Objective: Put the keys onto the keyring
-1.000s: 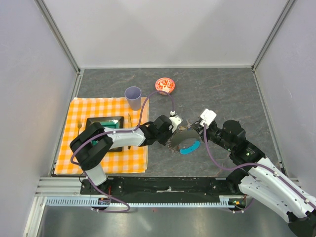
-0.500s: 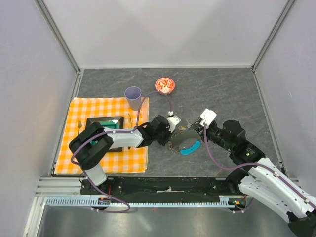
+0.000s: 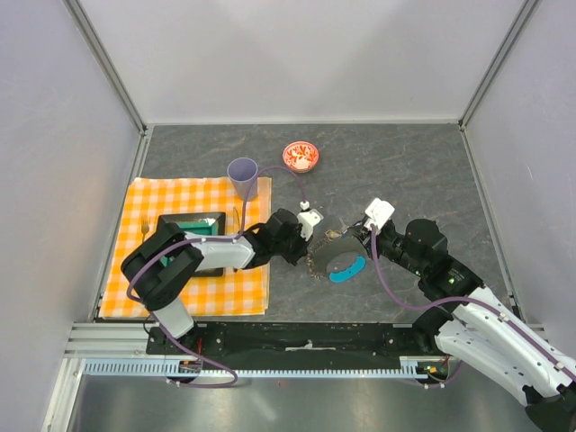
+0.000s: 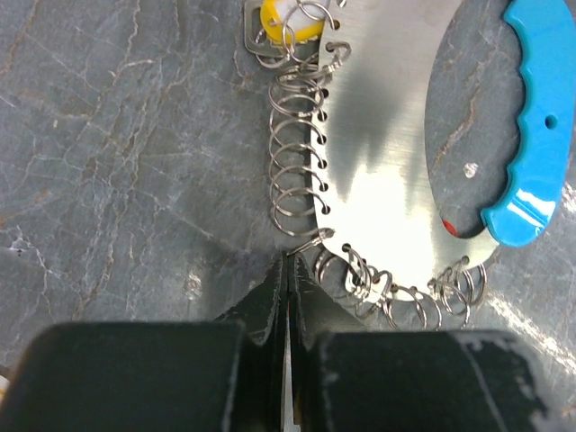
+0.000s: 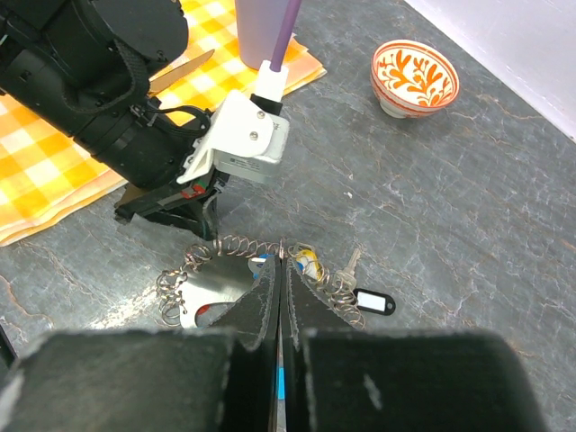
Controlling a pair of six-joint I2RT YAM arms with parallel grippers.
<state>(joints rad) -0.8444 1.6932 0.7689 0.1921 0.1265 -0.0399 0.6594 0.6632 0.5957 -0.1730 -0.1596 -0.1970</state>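
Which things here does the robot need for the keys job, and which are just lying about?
For the job: keyring, keys.
Just lying about: purple cup, red-patterned bowl, checked cloth, fork.

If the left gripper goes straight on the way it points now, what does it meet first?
Most likely the keyring: the shut left gripper points at the row of wire rings on its edge, just ahead of the tips. Whether they already touch a ring is unclear.

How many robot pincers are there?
2. The left pincer is shut at the ringed edge of the shiny metal keyring with a blue crescent handle; the right pincer is shut high above it.
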